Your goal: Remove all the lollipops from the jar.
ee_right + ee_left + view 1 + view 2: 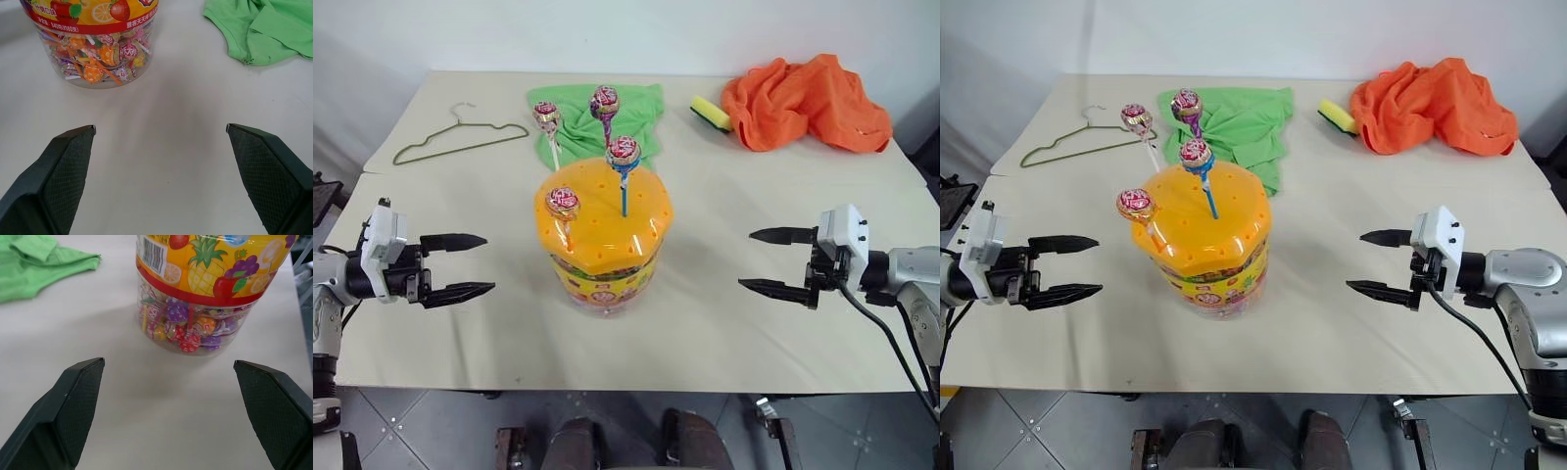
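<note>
both grippers, left (475,265) and right (764,260), are held with jaws apart beside the jar (603,250); four lollipops (624,152) are seated in its lid.

Four wrapped lollipops (624,151) stand in the orange-lidded clear plastic jar (603,235) between the open left gripper (456,266) and right gripper (775,260)

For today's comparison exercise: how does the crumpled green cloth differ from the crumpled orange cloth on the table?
The green cloth lies fairly flat, straight behind the jar; the orange cloth is bunched into a taller heap at the far right. The orange cloth has a yellow sponge against its left edge; the green cloth has a wire hanger lying apart on its left. Both are soft fabric resting on the beige table.
</note>
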`<act>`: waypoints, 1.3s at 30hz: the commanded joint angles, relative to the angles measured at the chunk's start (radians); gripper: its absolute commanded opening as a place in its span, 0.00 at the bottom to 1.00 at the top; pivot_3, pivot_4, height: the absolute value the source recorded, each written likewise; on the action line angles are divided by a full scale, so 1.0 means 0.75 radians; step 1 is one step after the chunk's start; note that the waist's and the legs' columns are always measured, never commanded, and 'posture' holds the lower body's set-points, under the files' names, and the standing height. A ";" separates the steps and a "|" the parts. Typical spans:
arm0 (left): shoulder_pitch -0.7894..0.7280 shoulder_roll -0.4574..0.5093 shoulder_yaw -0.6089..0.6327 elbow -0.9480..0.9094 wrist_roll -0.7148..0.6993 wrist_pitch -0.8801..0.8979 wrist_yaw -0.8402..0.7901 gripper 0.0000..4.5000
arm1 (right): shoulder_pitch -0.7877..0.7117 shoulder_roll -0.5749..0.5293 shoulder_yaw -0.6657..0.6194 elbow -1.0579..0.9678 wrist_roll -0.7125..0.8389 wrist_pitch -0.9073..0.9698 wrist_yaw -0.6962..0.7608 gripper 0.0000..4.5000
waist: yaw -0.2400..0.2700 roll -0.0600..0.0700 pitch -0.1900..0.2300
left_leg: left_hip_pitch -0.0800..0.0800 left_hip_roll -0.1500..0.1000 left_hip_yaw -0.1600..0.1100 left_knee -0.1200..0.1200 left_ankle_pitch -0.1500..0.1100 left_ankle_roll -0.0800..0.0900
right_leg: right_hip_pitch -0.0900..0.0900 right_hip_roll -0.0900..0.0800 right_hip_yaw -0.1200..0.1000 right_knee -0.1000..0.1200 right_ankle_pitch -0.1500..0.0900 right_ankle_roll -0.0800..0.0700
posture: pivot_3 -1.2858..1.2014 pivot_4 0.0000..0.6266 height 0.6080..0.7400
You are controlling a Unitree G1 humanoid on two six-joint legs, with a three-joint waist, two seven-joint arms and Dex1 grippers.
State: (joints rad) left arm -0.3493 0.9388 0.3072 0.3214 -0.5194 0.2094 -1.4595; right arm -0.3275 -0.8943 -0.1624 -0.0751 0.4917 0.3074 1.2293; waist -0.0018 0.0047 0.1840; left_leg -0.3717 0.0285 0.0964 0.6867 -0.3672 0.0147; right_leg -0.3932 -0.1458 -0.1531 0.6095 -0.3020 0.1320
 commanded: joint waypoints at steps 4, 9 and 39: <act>-0.016 0.027 0.054 0.001 0.048 -0.043 0.118 1.00 | -0.042 -0.020 -0.060 -0.002 0.027 -0.003 -0.006 1.00 | 0.001 0.000 0.000 | 0.000 0.000 0.000 0.001 0.000 0.000 | 0.000 0.000 0.000 0.001 0.000 0.000 | 0.52 0.24 1.00; -0.004 0.033 0.096 -0.066 -0.057 0.139 0.144 1.00 | -0.081 -0.013 -0.046 0.039 0.030 -0.007 0.008 1.00 | 0.000 0.000 0.000 | 0.000 0.000 0.000 0.002 0.000 0.000 | 0.000 0.000 0.000 0.002 0.000 0.000 | 0.52 0.24 1.00; -0.727 -0.153 -0.111 -0.068 -0.226 0.197 0.021 1.00 | -0.260 -0.030 -0.302 -0.476 0.792 0.531 -0.211 1.00 | 0.020 -0.004 0.003 | -0.004 -0.001 -0.003 0.016 -0.001 0.001 | 0.000 -0.001 0.000 0.012 0.000 0.000 | 0.52 0.24 1.00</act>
State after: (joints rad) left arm -0.8660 0.8267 0.2318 0.2379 -0.7092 0.3882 -1.4199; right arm -0.5315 -0.9229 -0.3386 -0.3811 1.0269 0.6880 1.1137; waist 0.0130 0.0014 0.1862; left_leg -0.3746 0.0279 0.0944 0.6989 -0.3679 0.0156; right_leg -0.3935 -0.1467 -0.1533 0.6185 -0.3021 0.1318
